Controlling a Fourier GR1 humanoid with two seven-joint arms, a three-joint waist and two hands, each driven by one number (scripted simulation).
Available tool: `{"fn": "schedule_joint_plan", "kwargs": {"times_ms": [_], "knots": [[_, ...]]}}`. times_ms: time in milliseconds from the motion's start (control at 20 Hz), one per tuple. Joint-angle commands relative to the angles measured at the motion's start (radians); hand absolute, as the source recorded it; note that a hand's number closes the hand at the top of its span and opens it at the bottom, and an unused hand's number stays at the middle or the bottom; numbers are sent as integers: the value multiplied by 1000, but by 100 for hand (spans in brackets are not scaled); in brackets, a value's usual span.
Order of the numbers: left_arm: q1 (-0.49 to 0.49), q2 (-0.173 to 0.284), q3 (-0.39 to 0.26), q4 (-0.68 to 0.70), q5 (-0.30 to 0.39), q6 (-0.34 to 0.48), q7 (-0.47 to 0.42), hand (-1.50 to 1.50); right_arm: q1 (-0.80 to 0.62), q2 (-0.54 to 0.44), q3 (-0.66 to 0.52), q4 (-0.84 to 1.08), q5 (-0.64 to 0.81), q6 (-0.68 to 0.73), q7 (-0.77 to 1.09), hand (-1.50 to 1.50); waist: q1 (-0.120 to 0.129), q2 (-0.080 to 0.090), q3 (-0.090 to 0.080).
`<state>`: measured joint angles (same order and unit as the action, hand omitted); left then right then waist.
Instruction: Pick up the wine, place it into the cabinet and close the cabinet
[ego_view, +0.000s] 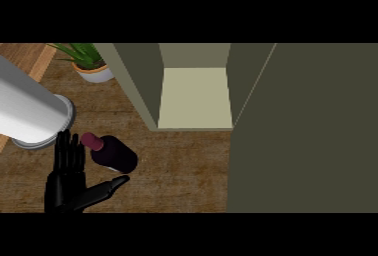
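The wine bottle, dark with a magenta cap, stands on the wooden counter at the lower left of the head view. My left hand is open just left of it, fingers straight and pointing away, thumb spread out below the bottle; I cannot tell whether it touches the bottle. The olive cabinet stands beyond it with a pale shelf floor showing inside. Its open door fills the right side of the view. My right hand is out of sight.
A large white cylinder on a grey base leans in at the left, close to my left hand's fingertips. A potted green plant sits at the back left. Bare wood counter lies between the bottle and the door.
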<state>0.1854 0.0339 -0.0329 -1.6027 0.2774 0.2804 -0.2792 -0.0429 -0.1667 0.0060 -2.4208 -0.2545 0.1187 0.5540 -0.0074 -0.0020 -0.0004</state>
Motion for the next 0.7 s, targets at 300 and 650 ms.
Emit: {"fn": "schedule_joint_plan", "kwargs": {"times_ms": [300, 650], "knots": [[-1, -25, 25, 143, 14, -78, -132, -150, 40, -10, -33, -197, -101, -4, 105, -150, -2, -1, 0], [-39, 23, 82, 224, 56, -144, -155, -150, 2, 1, -26, -164, -78, -14, 108, -150, 2, 0, 0]]}}
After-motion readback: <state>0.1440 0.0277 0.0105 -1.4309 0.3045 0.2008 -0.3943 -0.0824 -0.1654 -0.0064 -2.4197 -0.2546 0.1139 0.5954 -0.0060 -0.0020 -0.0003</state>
